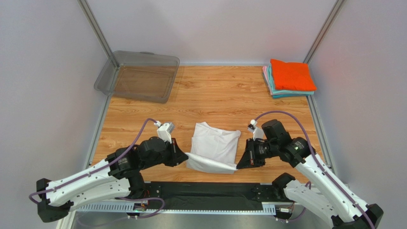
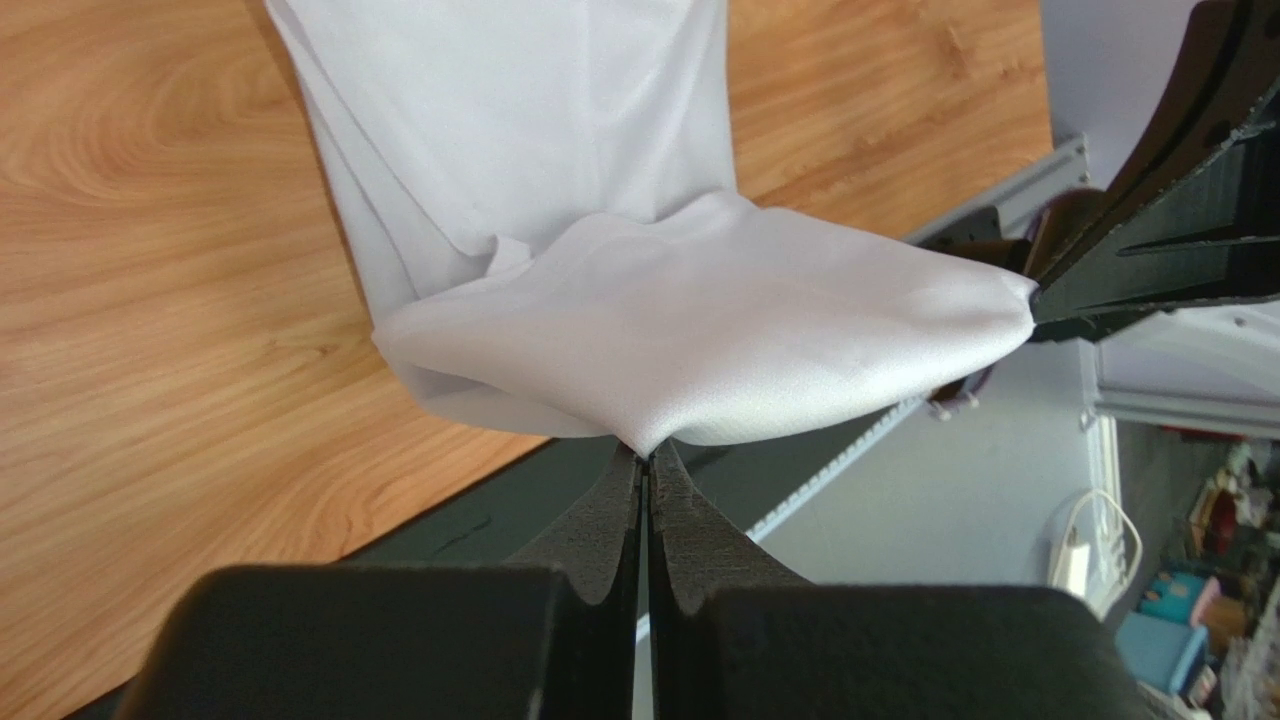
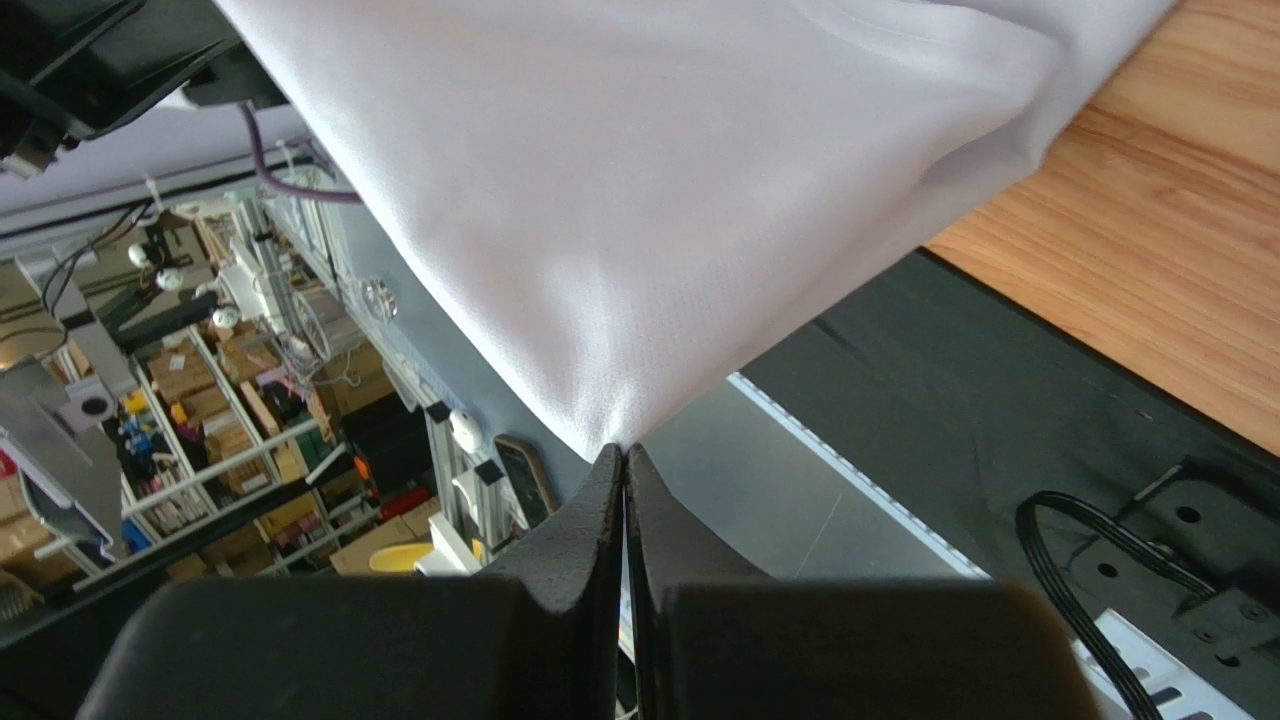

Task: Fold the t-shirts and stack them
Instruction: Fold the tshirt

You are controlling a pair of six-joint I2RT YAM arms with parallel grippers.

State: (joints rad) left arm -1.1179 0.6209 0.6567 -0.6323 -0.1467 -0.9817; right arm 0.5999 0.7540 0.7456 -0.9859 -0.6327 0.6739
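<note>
At the near edge, the left gripper [image 2: 646, 458] and the right gripper [image 3: 624, 450] are each clamping a corner of the plain white, fine-knit cotton t-shirt [image 1: 215, 143], holding its hem taut and lifted. The rest is lying folded, soft and rectangular, mid-worktop on the wood-grain table [image 1: 215, 95]. In the far right corner a square stack of folded shirts [image 1: 289, 78], orange over teal and pink, is sitting. In the far left corner a clear grey plastic bin [image 1: 138, 78] is standing.
</note>
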